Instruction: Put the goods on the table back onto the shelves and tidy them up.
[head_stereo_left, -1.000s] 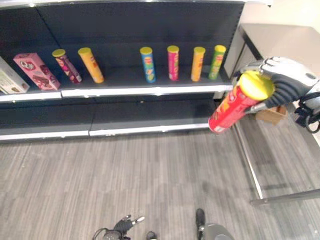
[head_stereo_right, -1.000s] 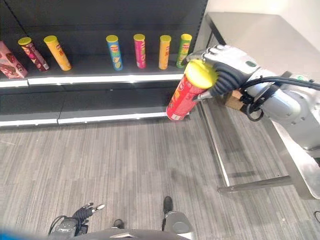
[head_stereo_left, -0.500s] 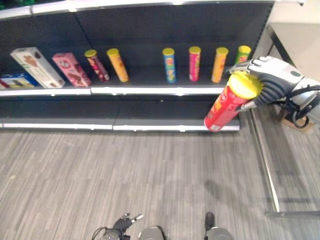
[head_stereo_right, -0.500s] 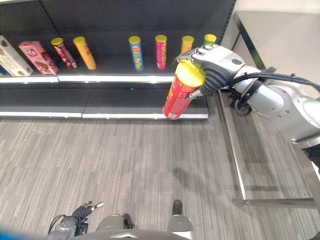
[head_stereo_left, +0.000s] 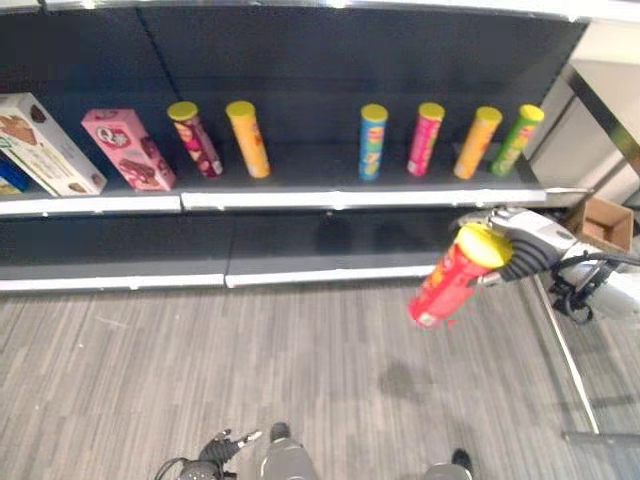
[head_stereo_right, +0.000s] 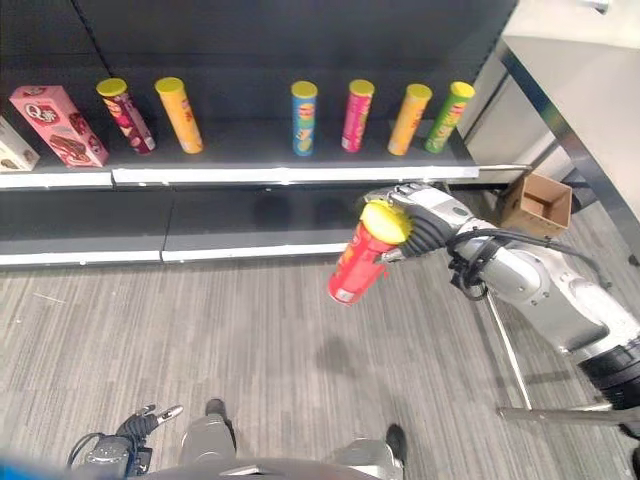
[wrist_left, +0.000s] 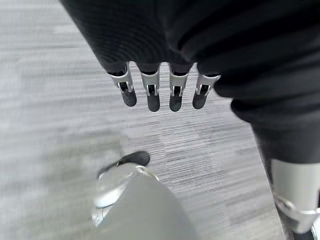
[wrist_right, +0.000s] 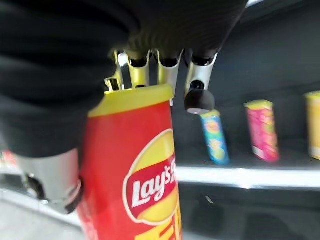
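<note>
A red chip can with a yellow lid hangs tilted in the air in front of the lower shelf. My right hand is shut on its top end. In the right wrist view the can sits close under my curled fingers. On the upper shelf stand a maroon can, an orange can, a blue can, a pink can, another orange can and a green can. My left hand hangs low over the floor with straight fingers, holding nothing.
A pink box and a white box lean at the upper shelf's left end. A grey table with a metal leg stands to the right of the shelves. An open cardboard box lies under it.
The camera has moved and the shelves now show more squarely. My right hand with the red can has dropped from the upper shelf's edge to the lower shelf's level.
</note>
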